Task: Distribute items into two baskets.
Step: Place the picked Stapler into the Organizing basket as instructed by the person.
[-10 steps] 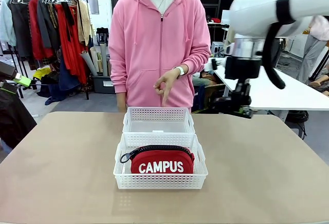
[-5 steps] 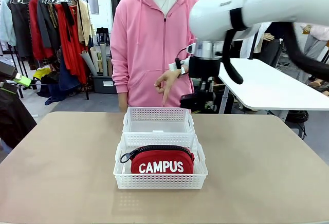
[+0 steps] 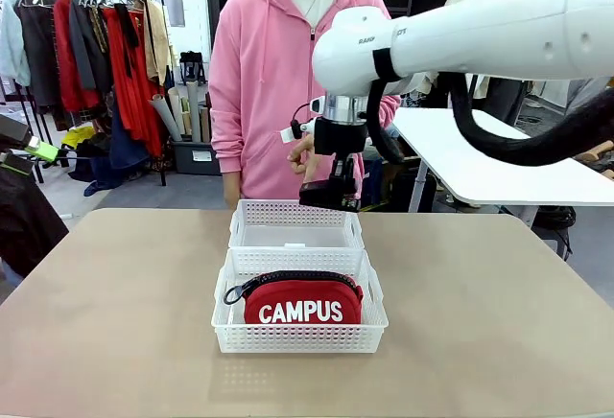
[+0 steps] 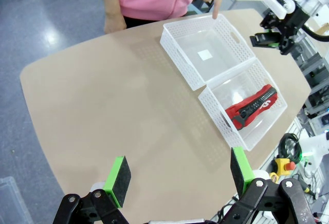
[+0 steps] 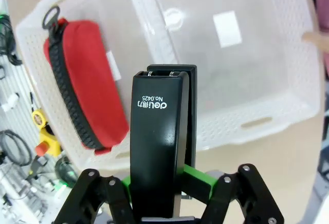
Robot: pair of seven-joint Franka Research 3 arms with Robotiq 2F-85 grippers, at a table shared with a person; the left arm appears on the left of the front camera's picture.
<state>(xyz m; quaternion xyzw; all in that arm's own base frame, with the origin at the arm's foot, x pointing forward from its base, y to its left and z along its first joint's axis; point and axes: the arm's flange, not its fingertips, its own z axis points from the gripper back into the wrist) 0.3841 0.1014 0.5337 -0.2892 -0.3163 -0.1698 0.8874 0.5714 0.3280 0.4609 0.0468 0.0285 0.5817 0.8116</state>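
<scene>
Black and slim, the stapler [image 5: 162, 136] sits clamped between the green pads [image 5: 198, 179] of the right end effector [image 3: 329, 195], hanging in the air above the far basket [image 3: 295, 226], near that basket's right rim. In the right wrist view the stapler points up the picture with white print on its top, and the far basket's bare floor, with a small white sticker, lies beneath it.

Red fabric with white "CAMPUS" lettering marks the pouch [image 3: 301, 301], which lies in the near basket [image 3: 299, 337], its black zipper along the top and the pull at its left end. The two white lattice baskets touch, one behind the other, along the middle of the worktop [image 3: 115, 322]; the far one stands close to the far edge.

A person in a pink hoodie [image 3: 264, 73] stands at the far edge, one hand [image 3: 303, 154] pointing a finger down toward the far basket, just beside the right arm's wrist.

The left end effector [image 4: 180, 175] hovers high over the worktop's left side, its jaws wide apart and holding nothing.
</scene>
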